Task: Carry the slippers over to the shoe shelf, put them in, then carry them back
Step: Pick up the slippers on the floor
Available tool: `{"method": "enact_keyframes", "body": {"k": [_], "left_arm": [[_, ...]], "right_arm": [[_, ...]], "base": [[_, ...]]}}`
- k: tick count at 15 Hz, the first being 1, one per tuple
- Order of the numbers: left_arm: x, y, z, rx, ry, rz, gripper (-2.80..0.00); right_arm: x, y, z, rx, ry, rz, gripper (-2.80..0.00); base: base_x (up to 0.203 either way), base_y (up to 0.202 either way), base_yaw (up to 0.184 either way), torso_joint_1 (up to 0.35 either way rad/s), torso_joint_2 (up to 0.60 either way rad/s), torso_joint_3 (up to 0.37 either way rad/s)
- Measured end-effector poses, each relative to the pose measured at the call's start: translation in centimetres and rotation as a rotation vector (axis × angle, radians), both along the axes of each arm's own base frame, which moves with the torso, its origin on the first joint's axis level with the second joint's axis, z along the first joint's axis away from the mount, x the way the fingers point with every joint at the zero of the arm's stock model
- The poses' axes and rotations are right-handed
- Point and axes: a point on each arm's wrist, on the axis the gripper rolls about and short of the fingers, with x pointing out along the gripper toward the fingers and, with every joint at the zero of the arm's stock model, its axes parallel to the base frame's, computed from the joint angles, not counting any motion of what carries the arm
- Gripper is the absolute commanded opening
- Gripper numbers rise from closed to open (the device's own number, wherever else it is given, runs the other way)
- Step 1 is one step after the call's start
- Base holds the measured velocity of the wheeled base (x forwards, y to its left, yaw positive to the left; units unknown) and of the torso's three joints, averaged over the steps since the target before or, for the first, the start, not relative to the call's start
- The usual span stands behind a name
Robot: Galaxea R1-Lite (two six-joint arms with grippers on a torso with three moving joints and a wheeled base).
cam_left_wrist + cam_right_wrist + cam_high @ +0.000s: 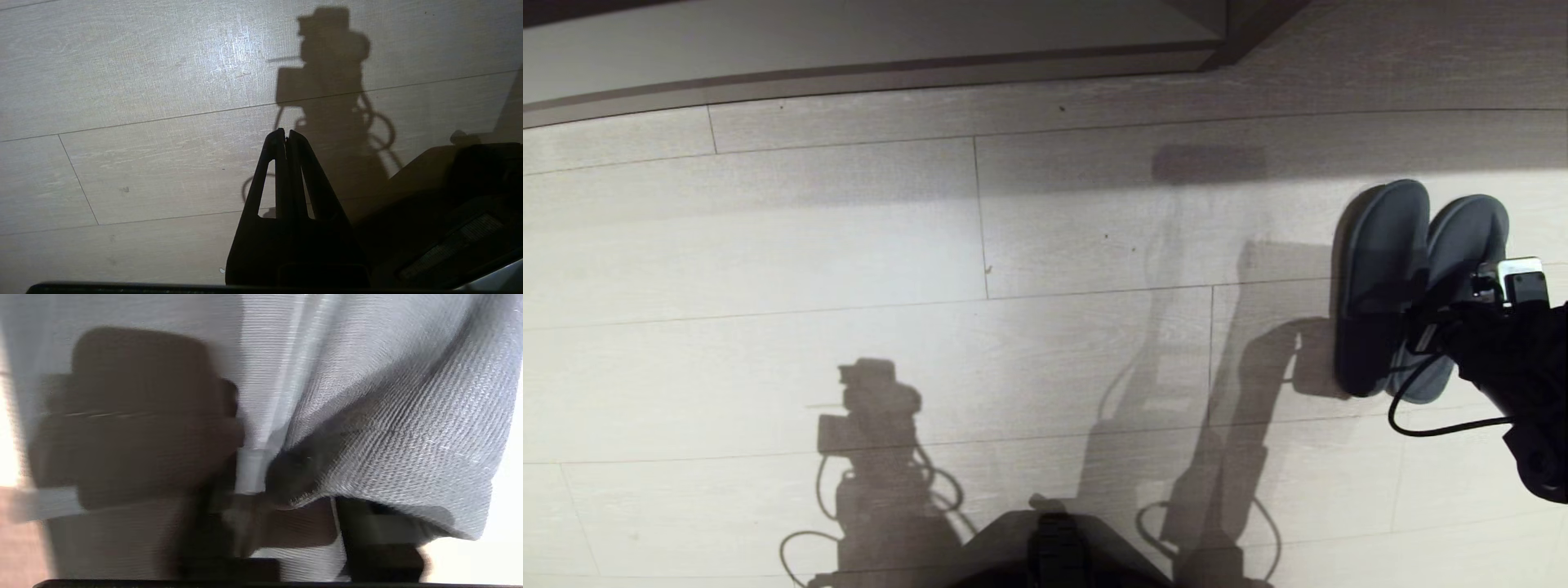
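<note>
Your right hand (1437, 314) sits down among the slippers (1388, 278), side by side on the floor (849, 245) at your right, grip unconfirmed; they look soft, light and floppy, so take both inner edges together.

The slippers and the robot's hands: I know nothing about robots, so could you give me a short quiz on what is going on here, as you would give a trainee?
1. Fill the gap: the fingers of the left hand are pressed ___, with nothing between them.
2. Which hand is down at the slippers? A. the left hand. B. the right hand. C. neither.
3. True or false: in the head view the two slippers lie far apart, one at each edge of the picture.

Key: 1 together. 2 B. 3 false: they lie side by side at the right of the view.
</note>
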Motion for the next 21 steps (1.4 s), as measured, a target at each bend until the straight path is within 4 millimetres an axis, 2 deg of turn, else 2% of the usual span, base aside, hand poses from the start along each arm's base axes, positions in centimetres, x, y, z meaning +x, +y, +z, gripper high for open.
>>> {"method": "enact_keyframes", "body": {"k": [7,11,14,18,21], "left_arm": [[0.0,0.0,0.0,-0.008,0.0,0.0,-2.8],[0.0,0.0,0.0,-0.007,0.0,0.001,-2.8],[0.0,0.0,0.0,-0.011,0.0,0.001,-2.8],[0.0,0.0,0.0,-0.039,0.0,0.004,-2.8],[0.0,0.0,0.0,-0.059,0.0,0.004,-2.8]], "right_arm": [[0.0,0.1,0.4,0.017,-0.013,-0.005,-2.8],[-1.5,0.8,2.6,0.065,-0.016,0.023,-2.8],[-3.9,1.8,5.6,0.137,0.013,0.064,-2.8],[-8.7,3.8,10.2,0.161,0.009,0.101,-2.8],[-12.3,5.1,12.5,0.165,0.016,0.118,-2.8]], "base": [[0.0,0.0,0.0,0.0,0.0,0.0],[0.0,0.0,0.0,0.0,0.0,0.0],[0.0,0.0,0.0,0.0,0.0,0.0],[0.0,0.0,0.0,0.0,0.0,0.0],[0.0,0.0,0.0,0.0,0.0,0.0]]}}
